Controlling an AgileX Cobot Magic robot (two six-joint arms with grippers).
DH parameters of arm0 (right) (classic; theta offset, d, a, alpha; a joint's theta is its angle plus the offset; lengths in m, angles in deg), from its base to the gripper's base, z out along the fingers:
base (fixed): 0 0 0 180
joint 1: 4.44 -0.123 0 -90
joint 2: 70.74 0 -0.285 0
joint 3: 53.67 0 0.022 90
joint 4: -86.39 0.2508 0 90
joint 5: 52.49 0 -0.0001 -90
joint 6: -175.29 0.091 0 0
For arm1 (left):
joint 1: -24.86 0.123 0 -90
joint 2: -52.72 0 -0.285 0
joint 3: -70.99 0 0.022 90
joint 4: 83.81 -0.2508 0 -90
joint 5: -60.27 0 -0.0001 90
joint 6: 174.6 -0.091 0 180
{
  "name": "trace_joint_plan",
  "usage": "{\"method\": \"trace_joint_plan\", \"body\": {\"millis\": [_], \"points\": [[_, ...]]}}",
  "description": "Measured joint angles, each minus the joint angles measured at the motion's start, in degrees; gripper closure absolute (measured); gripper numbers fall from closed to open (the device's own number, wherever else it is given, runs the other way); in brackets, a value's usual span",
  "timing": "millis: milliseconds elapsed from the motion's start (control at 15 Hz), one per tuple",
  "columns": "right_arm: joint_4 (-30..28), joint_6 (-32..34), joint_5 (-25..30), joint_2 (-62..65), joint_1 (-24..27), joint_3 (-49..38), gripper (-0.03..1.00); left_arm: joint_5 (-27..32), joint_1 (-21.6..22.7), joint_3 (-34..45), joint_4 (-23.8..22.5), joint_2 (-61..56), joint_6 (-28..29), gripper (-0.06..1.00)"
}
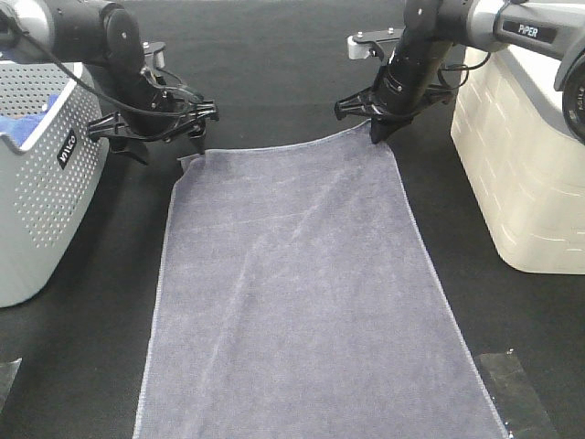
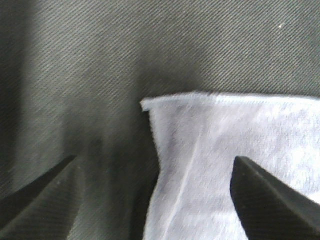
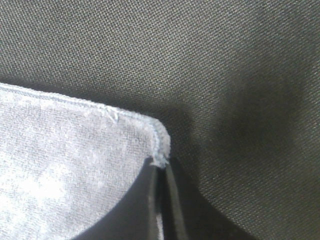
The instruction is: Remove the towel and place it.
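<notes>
The greyish-purple towel (image 1: 302,293) lies spread flat on the black table, its long side running from the far end toward the near edge. My left gripper (image 1: 170,149) hovers open over the towel's far left corner (image 2: 165,115), one finger (image 2: 45,195) on each side and neither touching the cloth. In the left wrist view the left gripper (image 2: 155,160) holds nothing. My right gripper (image 1: 379,135) is shut on the towel's far right corner (image 3: 159,150). Its fingers (image 3: 162,205) pinch the hemmed tip, lifting it slightly.
A grey perforated basket (image 1: 41,201) holding a bright blue cloth (image 1: 26,119) stands at the left. A cream bin (image 1: 521,165) stands at the right. Tape patches (image 1: 516,393) mark the table near the front corners.
</notes>
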Motion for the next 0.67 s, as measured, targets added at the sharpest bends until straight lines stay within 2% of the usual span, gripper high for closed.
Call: {"method": "trace_joint_plan", "body": {"millis": [267,467,667], "points": [[0.0,0.1,0.0,0.0,0.0,0.0,0.97,2.8,0.0,-3.7,0.3,4.1,-0.1,0.2],[0.0,0.1,0.0,0.0,0.0,0.0,0.97,2.9,0.0,-4.6,1.2,5.5,-0.1,0.3],[0.0,0.1,0.0,0.0,0.0,0.0,0.97,2.5,0.0,-4.8,1.7,5.5,-1.2,0.63]]}}
